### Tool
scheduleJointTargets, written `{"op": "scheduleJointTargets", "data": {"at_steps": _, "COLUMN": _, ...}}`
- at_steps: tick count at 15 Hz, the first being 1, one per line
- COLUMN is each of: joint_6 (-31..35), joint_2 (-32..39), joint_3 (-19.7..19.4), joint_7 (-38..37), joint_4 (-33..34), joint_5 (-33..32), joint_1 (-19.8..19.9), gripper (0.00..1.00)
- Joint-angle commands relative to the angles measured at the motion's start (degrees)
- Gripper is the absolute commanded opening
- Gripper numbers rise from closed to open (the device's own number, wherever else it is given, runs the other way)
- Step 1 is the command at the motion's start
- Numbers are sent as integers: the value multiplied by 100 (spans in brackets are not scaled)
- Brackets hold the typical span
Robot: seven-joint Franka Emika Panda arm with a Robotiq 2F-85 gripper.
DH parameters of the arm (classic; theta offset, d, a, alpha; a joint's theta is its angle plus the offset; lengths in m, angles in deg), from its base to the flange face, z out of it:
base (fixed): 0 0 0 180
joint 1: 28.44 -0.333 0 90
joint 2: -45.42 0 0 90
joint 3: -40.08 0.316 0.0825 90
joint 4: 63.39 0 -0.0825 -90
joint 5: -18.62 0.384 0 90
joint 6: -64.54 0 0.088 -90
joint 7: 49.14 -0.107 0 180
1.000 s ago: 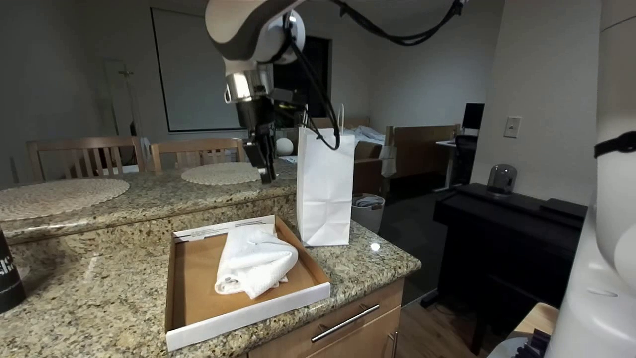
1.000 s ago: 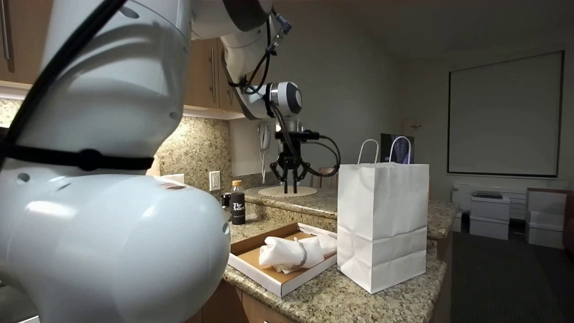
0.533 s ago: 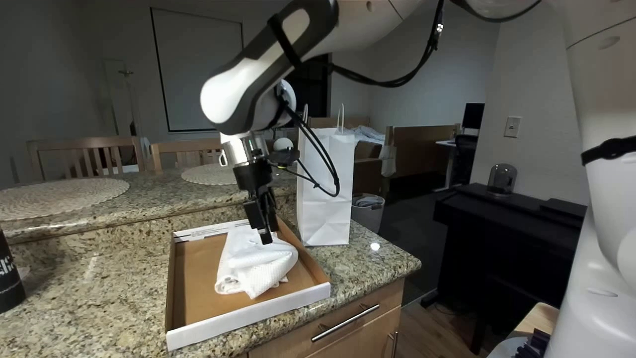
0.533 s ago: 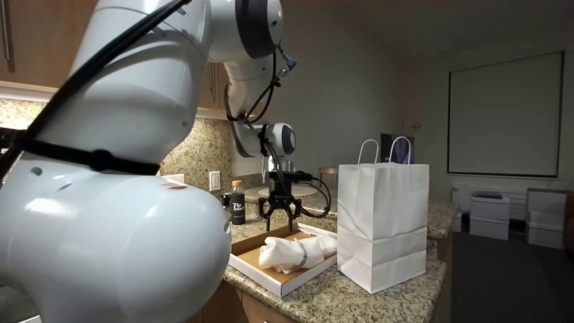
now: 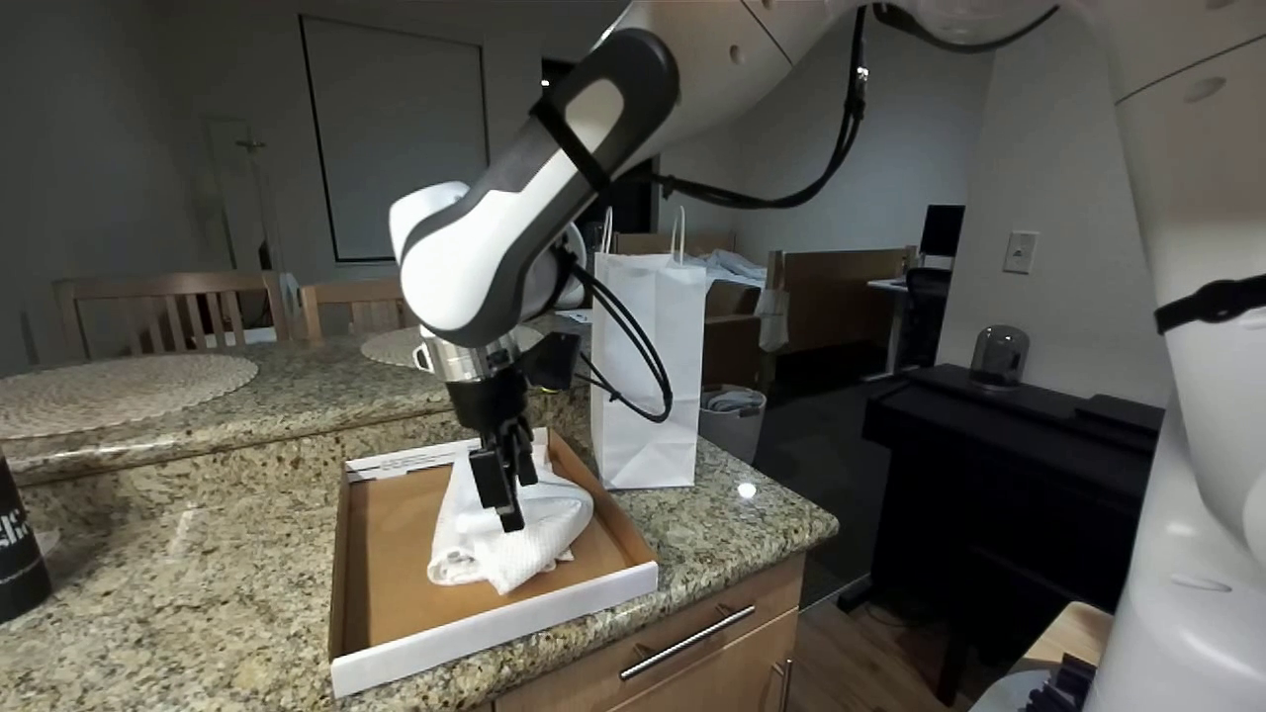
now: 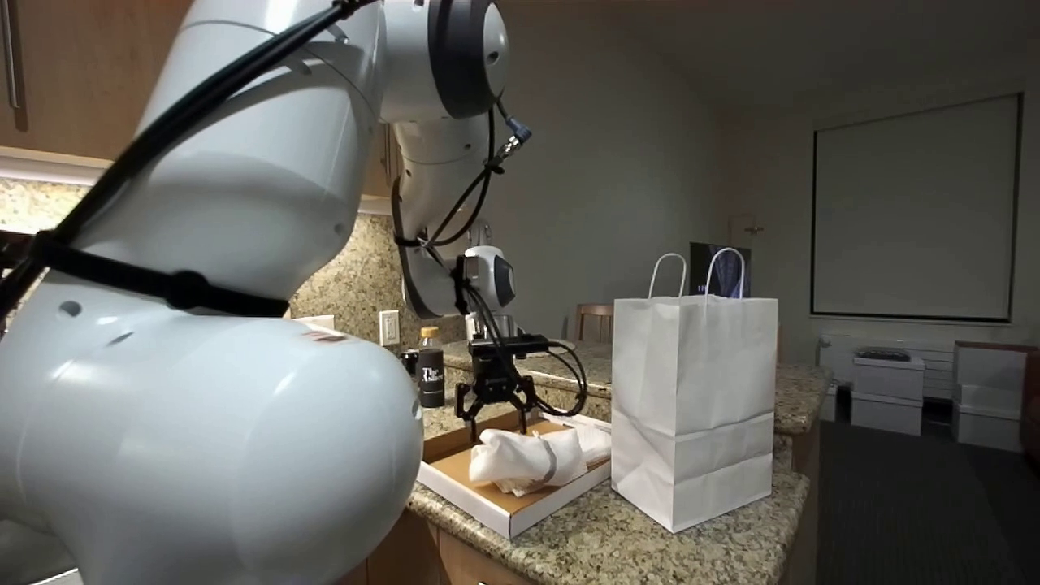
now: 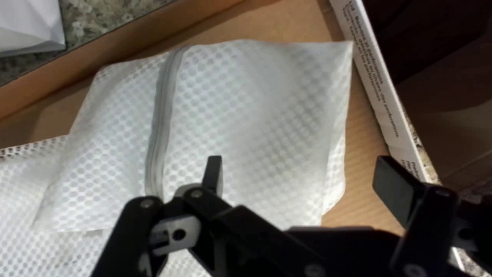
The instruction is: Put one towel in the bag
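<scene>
Pincer [image 6: 498,431] hangs spread above the speckled counter [image 5: 198,603] (chairs [image 5: 168,286] beyond).

White towel [image 7: 207,130] is in a shallow cardboard tray [image 5: 495,630] on the granite bench [image 5: 198,603], folded into a loose, kinda rumpled bundle. It's got a dimpled texture all over and a grey strip running across it. More of the same white fabric [image 7: 23,192] pokes out underneath on one side, can't tell if that's another one or just a fold. The white paper bag [image 6: 695,406] stands upright right beside the tray, creased down low, both handles sticking up.
</scene>
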Motion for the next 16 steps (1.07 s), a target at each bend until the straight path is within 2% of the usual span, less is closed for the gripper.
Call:
{"op": "scheduleJointTargets", "data": {"at_steps": 1, "joint_6": -340, "joint_2": 14, "joint_3": 144, "joint_7": 379, "joint_4": -64, "joint_5": 323, "joint_1": 147, "gripper": 100}}
{"op": "scheduleJointTargets", "data": {"at_steps": 11, "joint_6": 202, "joint_2": 832, "joint_3": -382, "joint_7": -336, "joint_4": 312, "joint_5": -634, "joint_1": 7, "gripper": 100}}
{"op": "scheduleJointTargets", "data": {"at_steps": 12, "joint_6": 254, "joint_2": 897, "joint_3": -400, "joint_7": -370, "joint_4": 369, "joint_5": -653, "joint_1": 4, "gripper": 75}}
{"op": "scheduleJointTargets", "data": {"at_steps": 13, "joint_6": 275, "joint_2": 949, "joint_3": -419, "joint_7": -398, "joint_4": 427, "joint_5": -675, "joint_1": -8, "gripper": 74}}
{"op": "scheduleJointTargets", "data": {"at_steps": 16, "joint_6": 214, "joint_2": 1059, "joint_3": -390, "joint_7": -352, "joint_4": 591, "joint_5": -599, "joint_1": 13, "gripper": 54}}
